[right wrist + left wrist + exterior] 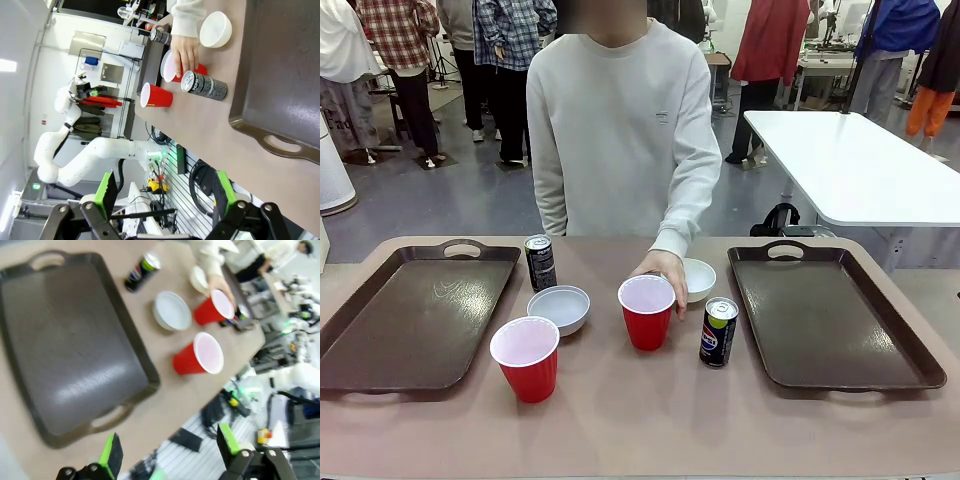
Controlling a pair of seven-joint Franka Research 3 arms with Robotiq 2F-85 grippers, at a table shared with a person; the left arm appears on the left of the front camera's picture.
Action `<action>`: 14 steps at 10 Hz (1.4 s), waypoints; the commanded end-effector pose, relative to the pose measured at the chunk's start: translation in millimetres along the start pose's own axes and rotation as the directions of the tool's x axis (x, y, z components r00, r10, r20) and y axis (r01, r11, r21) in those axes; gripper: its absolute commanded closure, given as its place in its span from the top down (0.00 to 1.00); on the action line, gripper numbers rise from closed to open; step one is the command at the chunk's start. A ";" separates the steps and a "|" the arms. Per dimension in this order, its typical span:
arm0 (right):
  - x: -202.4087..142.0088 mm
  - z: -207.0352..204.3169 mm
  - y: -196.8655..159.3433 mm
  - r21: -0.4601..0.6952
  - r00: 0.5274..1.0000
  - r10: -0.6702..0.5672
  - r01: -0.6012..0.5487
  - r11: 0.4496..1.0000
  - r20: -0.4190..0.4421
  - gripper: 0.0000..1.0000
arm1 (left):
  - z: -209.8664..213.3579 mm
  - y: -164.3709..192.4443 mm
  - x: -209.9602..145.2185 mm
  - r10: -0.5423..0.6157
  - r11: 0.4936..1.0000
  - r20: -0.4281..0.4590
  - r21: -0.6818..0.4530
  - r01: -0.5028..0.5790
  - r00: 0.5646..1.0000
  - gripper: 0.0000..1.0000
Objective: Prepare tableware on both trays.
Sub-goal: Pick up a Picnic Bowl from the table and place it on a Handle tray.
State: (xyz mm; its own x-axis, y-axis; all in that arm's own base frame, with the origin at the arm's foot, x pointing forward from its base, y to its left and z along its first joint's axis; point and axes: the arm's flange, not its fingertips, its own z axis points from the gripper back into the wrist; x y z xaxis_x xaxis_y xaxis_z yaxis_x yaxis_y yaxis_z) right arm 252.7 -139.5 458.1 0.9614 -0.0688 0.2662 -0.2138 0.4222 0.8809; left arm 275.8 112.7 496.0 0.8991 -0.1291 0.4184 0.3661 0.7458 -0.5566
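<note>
As hand (661,267) touches cup (647,313), 2 ea. bowls (559,309) (701,278), cans (540,263) (718,333)

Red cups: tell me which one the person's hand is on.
The farther red cup, next to the blue can; the hand touches its rim. The other cup stands untouched.

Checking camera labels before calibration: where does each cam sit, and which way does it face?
Front: fixed between the arms on the robot's side, facing across the table at the person, whose hand is on a red cup.
Left wrist: on the left arm, looking along the open left gripper at the left tray and a white bowl.
Right wrist: on the right arm, rolled sideways, looking past the open right gripper at the right tray and a can.
Shared: all three show that hand on that cup.
</note>
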 end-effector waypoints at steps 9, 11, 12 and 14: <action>-0.4 -0.6 -0.2 0.014 1.000 0.013 -0.013 1.000 -0.009 1.00 | -206.8 -196.8 157.9 -0.111 0.737 -0.265 0.625 0.258 0.958 1.00; -0.4 -0.6 -0.2 0.014 1.000 0.013 -0.013 1.000 -0.009 1.00 | -186.6 -192.4 160.1 -0.111 0.660 -0.247 0.706 0.257 0.963 1.00; -0.4 -0.6 -0.2 0.014 1.000 0.013 -0.013 1.000 -0.009 1.00 | -186.6 -192.4 160.1 -0.111 0.660 -0.247 0.706 0.257 0.963 1.00; -0.4 -0.6 -0.2 0.014 1.000 0.013 -0.013 1.000 -0.009 1.00 | -224.9 -175.2 162.2 -0.070 0.759 -0.274 0.609 0.229 0.959 1.00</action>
State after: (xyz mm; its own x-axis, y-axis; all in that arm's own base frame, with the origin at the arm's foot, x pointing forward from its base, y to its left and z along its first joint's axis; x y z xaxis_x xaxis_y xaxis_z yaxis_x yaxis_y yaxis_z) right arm 252.6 -138.9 458.6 0.9613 -0.0666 0.2674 -0.2157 0.4221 0.8805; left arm 401.4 -178.6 520.2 0.8893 -0.3723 0.2655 0.3297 0.9244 0.1918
